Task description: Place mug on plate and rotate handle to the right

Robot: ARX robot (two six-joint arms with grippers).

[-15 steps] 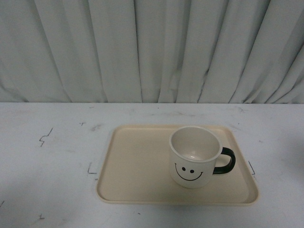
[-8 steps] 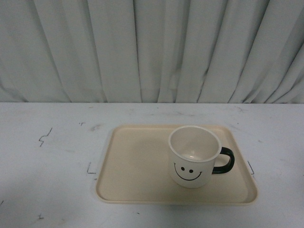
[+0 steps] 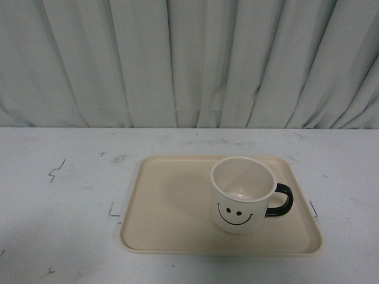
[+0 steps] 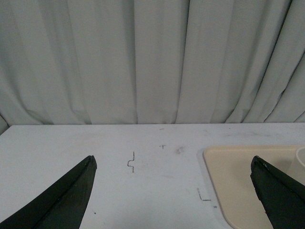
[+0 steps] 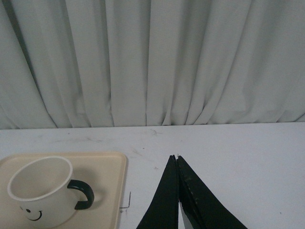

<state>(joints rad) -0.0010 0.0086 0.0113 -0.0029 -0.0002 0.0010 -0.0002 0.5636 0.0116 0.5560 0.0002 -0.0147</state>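
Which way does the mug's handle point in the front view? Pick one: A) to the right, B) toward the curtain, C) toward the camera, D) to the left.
A: the dark handle sticks out from the right side of the smiley-face mug, which stands upright on the beige plate.

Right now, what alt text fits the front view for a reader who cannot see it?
A cream mug with a smiley face stands upright on the right part of a beige plate, its dark handle pointing right. The plate lies on a white table before grey curtains; no arm shows.
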